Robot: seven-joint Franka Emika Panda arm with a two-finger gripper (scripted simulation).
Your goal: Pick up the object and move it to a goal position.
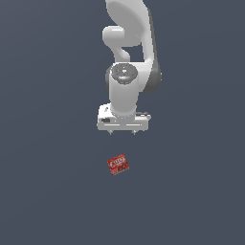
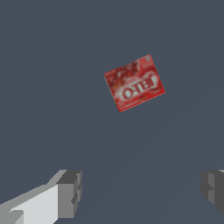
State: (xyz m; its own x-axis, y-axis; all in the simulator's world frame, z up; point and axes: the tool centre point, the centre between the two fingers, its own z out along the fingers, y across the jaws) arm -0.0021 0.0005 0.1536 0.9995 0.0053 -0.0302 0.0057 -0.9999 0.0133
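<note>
A small flat red box (image 1: 118, 164) with white lettering lies flat on the dark grey floor, turned slightly askew. It also shows in the wrist view (image 2: 134, 83). My white gripper (image 1: 122, 132) hangs above the floor, pointing down, a short way behind the box in the exterior view and apart from it. Its jaws stand wide apart and hold nothing. In the wrist view the gripper (image 2: 142, 192) shows two grey fingertips (image 2: 70, 192) with bare floor between them, and the box lies beyond the gap.
The white arm (image 1: 129, 43) rises behind the gripper in the exterior view. The plain dark grey floor (image 1: 48, 191) surrounds the box on all sides.
</note>
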